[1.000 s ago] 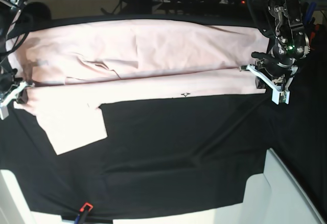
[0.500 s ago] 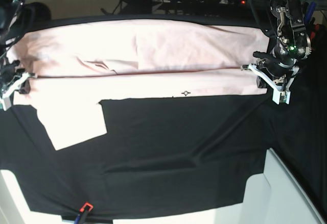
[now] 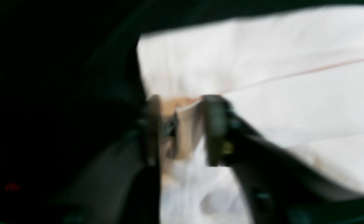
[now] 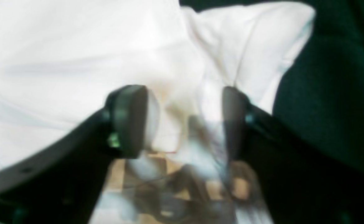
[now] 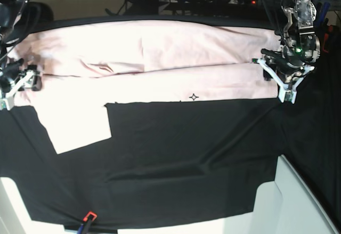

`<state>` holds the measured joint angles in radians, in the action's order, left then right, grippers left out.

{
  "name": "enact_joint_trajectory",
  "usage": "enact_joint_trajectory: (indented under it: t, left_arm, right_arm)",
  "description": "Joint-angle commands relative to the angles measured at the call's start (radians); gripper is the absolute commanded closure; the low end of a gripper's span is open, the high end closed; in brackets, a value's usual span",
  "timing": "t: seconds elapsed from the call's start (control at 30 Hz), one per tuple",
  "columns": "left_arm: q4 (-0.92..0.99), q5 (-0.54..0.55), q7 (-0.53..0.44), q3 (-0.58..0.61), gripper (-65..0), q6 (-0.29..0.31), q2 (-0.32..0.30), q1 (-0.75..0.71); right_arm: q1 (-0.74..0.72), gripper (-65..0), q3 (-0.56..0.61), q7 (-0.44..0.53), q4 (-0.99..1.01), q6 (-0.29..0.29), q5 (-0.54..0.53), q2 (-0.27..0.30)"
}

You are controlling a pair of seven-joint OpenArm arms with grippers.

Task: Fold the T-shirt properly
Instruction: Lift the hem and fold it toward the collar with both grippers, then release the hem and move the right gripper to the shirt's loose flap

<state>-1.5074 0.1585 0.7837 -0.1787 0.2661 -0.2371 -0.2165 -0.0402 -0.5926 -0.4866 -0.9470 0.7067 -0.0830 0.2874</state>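
A: Where's the T-shirt (image 5: 154, 58)?
B: Pale pink, spread flat w/ some wrinkles across the upper part of the base view, nearly edge to edge, on the black table cloth (image 5: 186, 154). One long fold line runs left to right thru its middle. A sleeve (image 5: 80, 130) sticks down at lower left of the shirt. A tiny dark mark sits near the lower hem, centre-right.
A: The left gripper (image 5: 281, 79)?
B: At the right edge of the base view, at the shirt's end. In the left wrist view its fingers (image 3: 214, 127) stand apart, w/ a small upright flap of pink cloth between them. Blurry; can't tell if either pad touches the flap.
A: And the right gripper (image 5: 15, 83)?
B: Far left of the base view, at the shirt's other end. In the right wrist view its fingers (image 4: 129, 121) are spread wide, cloth below and between them, not pinched. That view is blurred too.
A: Anything else?
B: A small red and blue object (image 5: 87, 219) at bottom left, and a white surface at lower right.
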Motion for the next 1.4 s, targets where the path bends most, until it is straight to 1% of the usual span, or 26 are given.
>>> enact_joint_trajectory:
  t: [0.0, 0.1, 0.23, 0.37, 0.43, 0.5, 0.57, 0.63, 0.7, 0.77, 0.9, 1.0, 1.03, 1.1, 1.13, 1.2, 1.23, 1.3, 1.37]
  left_arm:
    - [-0.031, 0.005, -0.016, -0.022, -31.9, -0.003, -0.012, 0.010]
    - [-0.075, 0.002, -0.014, -0.063, -33.4, -0.003, -0.012, 0.007]
    - [-0.141, 0.003, -0.007, -0.112, -33.4, -0.003, -0.012, 0.009]
    - [-0.233, 0.003, 0.092, -0.150, -33.4, -0.001, -0.011, 0.027]
    - [-0.262, 0.003, 0.107, -0.149, -33.4, 0.000, -0.011, 0.032]
    - [-0.269, 0.003, 0.110, -0.149, -33.3, 0.000, -0.011, 0.035]
    - [-0.267, 0.003, 0.110, -0.149, -33.1, 0.000, -0.011, 0.036]
    - [-0.266, 0.003, 0.110, -0.147, -32.9, 0.000, -0.009, 0.036]
    - [-0.266, 0.003, 0.110, -0.147, -32.9, 0.000, -0.009, 0.033]
    - [-0.264, 0.003, 0.110, -0.149, -32.9, 0.000, -0.009, 0.032]
    - [-0.264, -0.001, 0.110, -0.149, -32.8, 0.000, -0.009, 0.025]
    - [-0.264, -0.001, 0.110, -0.149, -32.8, 0.000, -0.012, 0.024]
    - [-0.264, -0.001, 0.108, -0.150, -32.8, 0.000, -0.015, 0.016]
    - [-0.264, -0.001, 0.105, -0.150, -32.8, 0.000, -0.015, 0.010]
    - [-0.264, -0.001, 0.105, -0.150, -32.8, 0.000, -0.017, 0.010]
    - [-0.264, -0.001, 0.105, -0.150, -32.8, 0.000, -0.017, 0.004]
    - [-0.264, -0.001, 0.105, -0.150, -32.8, 0.000, -0.017, -0.001]
    - [-0.264, -0.001, 0.104, -0.150, -32.8, 0.000, -0.015, -0.001]
    - [-0.264, -0.001, 0.104, -0.150, -32.8, 0.000, -0.015, -0.002]
  right_arm:
    - [-0.010, -40.6, -0.039, 0.013, -0.020, -0.009, -0.010, 0.014]
    - [-0.007, -41.9, -0.096, 0.012, -0.054, -0.009, -0.005, 0.000]
    - [0.018, -41.9, -0.109, -0.021, -0.168, -0.009, -0.008, -0.004]
    - [0.007, -41.8, -0.109, -0.100, -0.317, -0.009, -0.005, -0.003]
    - [-0.025, -41.9, -0.106, -0.137, -0.350, -0.009, -0.002, 0.000]
    - [-0.062, -42.1, -0.099, -0.156, -0.347, -0.009, -0.002, 0.003]
    - [-0.119, -42.1, -0.089, -0.168, -0.300, -0.009, -0.001, 0.003]
    - [-0.197, -42.1, -0.023, -0.165, -0.195, -0.009, 0.002, 0.014]
    - [-0.272, -42.1, 0.047, -0.160, -0.068, -0.009, 0.032, 0.040]
    - [-0.356, -42.1, 0.086, -0.123, 0.064, -0.009, 0.055, 0.040]
    - [-0.467, -42.1, 0.093, -0.025, 0.277, -0.009, 0.070, 0.043]
    - [-0.544, -42.1, 0.093, 0.052, 0.451, -0.009, 0.071, 0.072]
    - [-0.559, -42.2, 0.093, 0.093, 0.503, -0.009, 0.071, 0.079]
    - [-0.571, -42.7, 0.096, 0.176, 0.576, -0.009, 0.071, 0.085]
    - [-0.573, -44.0, 0.107, 0.210, 0.603, -0.009, 0.071, 0.092]
    - [-0.573, -47.2, 0.178, 0.269, 0.653, -0.009, 0.071, 0.097]
    - [-0.573, -47.7, 0.219, 0.297, 0.673, -0.009, 0.071, 0.097]
    - [-0.571, -47.7, 0.277, 0.334, 0.702, -0.009, 0.070, 0.097]
    - [-0.568, -47.7, 0.288, 0.342, 0.730, -0.009, 0.068, 0.097]
